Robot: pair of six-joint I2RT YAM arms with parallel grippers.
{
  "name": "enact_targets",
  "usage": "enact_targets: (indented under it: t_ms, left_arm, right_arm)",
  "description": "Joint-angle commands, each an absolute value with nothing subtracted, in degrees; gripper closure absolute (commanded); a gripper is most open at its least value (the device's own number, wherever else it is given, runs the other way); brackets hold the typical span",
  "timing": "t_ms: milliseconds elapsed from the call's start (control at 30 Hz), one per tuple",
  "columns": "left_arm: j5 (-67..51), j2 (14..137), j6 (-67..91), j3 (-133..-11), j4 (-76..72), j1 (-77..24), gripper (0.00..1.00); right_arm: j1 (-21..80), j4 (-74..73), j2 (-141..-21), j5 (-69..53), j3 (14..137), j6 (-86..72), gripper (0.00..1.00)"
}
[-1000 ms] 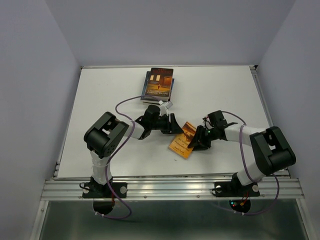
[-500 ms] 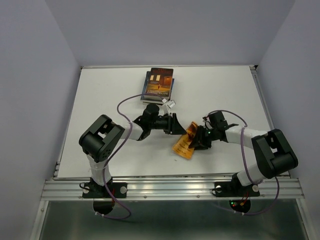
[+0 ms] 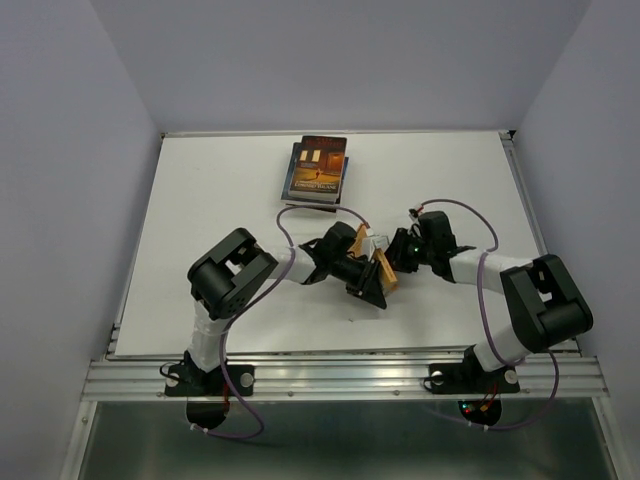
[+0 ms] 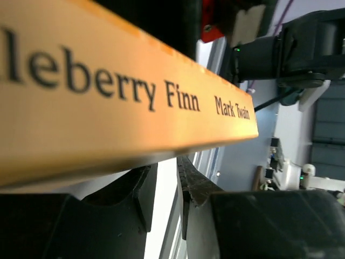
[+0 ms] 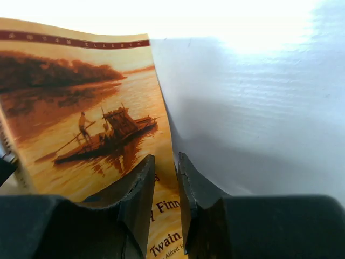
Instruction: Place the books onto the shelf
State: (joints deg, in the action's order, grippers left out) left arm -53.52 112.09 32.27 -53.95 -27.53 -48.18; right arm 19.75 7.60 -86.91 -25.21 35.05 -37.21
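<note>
Right claw [image 5: 164, 162] pinches the Huckleberry Finn paperback [image 5: 102, 124] by its cover.
Left claw [image 4: 166, 172] under the spine, nearly closed; grip unclear.

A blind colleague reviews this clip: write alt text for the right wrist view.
An orange book, its cover showing a raft on a sunset river, fills the left half. The right gripper pinches its right edge at the bottom between two dark fingers, with the white table behind.
</note>
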Motion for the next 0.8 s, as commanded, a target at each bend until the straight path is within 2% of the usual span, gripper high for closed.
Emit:
enact_targets:
  t_ms: [0,167,300,333,367,400,500,767]
  left_arm:
    - [-49.2,112.4,25.4,-56.9,-11.6,-48.7,0.67]
    - [-49.0,110.7,29.1,-55.2,-14.0,-45.9,0.66]
    - [-47.7,107.1,30.8,-52.0,-13.6,-42.8,0.53]
    - [-47.0,106.1,31.3,-51.2,-13.6,-42.1,0.40]
    - [-46.7,104.0,31.8,-49.5,-13.8,-41.3,0.31]
    - [-45.9,102.1,32.3,-48.7,-13.9,-39.9,0.16]
    - [-45.6,99.9,32.9,-46.9,-14.4,-38.1,0.01]
    - [-48.3,98.4,39.7,-41.2,-23.1,-32.9,0.01]
  right_arm:
    - [20.3,15.2,-85.2,-23.3,36.8,-36.9,0.99]
    - [20.3,14.2,-86.0,-24.7,36.9,-35.1,0.99]
    - [20.3,11.4,-83.9,-23.9,37.1,-32.6,0.93]
    - [20.3,11.1,-83.4,-23.6,37.2,-31.9,0.92]
    - [20.3,10.7,-83.0,-23.6,37.2,-30.8,0.91]
    - [20.3,10.5,-82.3,-23.6,37.3,-30.3,0.89]
    - [20.3,11.1,-82.6,-26.2,37.8,-29.1,0.87]
    - [22.2,15.2,-87.7,-30.2,39.3,-29.7,0.84]
